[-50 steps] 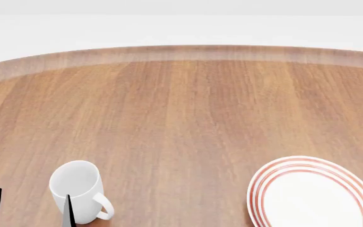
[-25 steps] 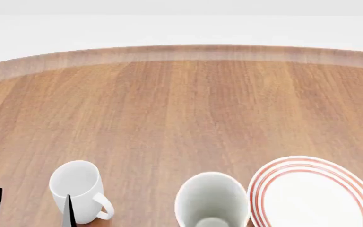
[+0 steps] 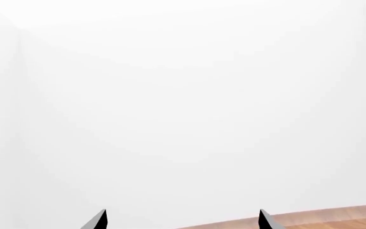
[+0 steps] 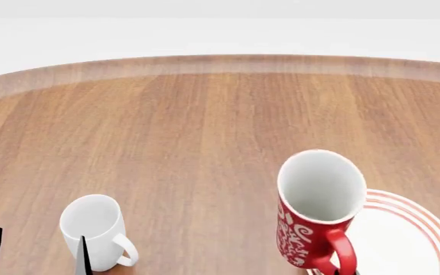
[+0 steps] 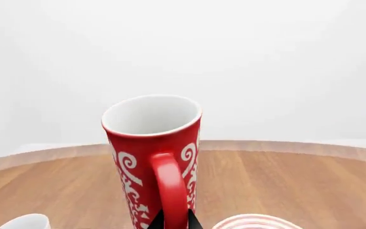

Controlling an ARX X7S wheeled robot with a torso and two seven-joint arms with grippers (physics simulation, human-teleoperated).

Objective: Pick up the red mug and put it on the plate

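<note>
Right gripper (image 5: pixel 173 223) pinching red mug (image 4: pixel 317 209) by handle: carry right, centre over plate (image 4: pixel 411 246), lower upright.

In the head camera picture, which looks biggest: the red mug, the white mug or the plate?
1. Plate, widest, though partly hidden and cut off.
2. Red mug, raised nearer the camera, so it looks enlarged.
3. White mug, smallest.

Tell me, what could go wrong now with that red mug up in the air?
1. The red mug seems held only by its handle, pinched at the right end effector; it could swing or slip.
2. It hangs over the near-left edge of the plate, not its middle; lowered here, it might catch the rim and tip.
3. The white mug stands near the left end effector; a stray move could knock it.
</note>
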